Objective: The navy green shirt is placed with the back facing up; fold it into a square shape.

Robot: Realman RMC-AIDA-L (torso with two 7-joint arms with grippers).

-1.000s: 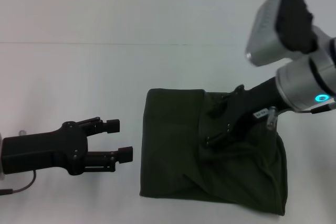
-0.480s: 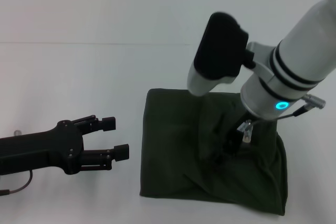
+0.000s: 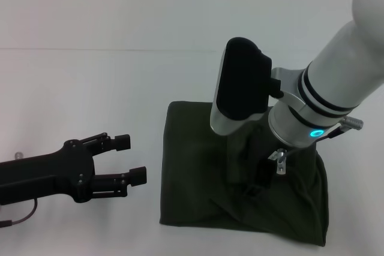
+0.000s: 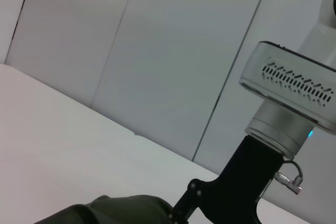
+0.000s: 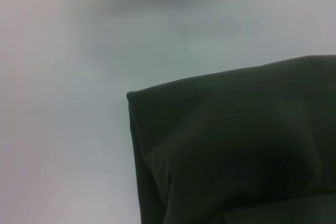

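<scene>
White tabletop (image 3: 90,88) fills my view, running back to a pale wall, and on it lies one garment: the navy green shirt (image 3: 198,190), already folded into a rough square block on my right-hand side of the surface. Its left edge is straight, and its near edge is straight along most of its length. The right half is rumpled, with diagonal creases and a layer bunched toward the middle. No lettering shows on the upper face.

I have two arms in sight. My right arm (image 3: 336,82) comes down steeply from the upper right, its white and silver wrist with a lit blue ring hanging directly over the middle of the cloth. My right gripper (image 3: 255,181) points down toward the folds; its black body is mostly hidden behind the wrist, so I cannot tell whether the fingers are spread or pinched, though the tip seems to be still a little above the fabric. From that wrist's camera I see only one corner of the shirt against the table.

My left gripper (image 3: 130,159) is held well above bare table, just left of the shirt and apart from it, its two black fingers spread wide and holding nothing.
</scene>
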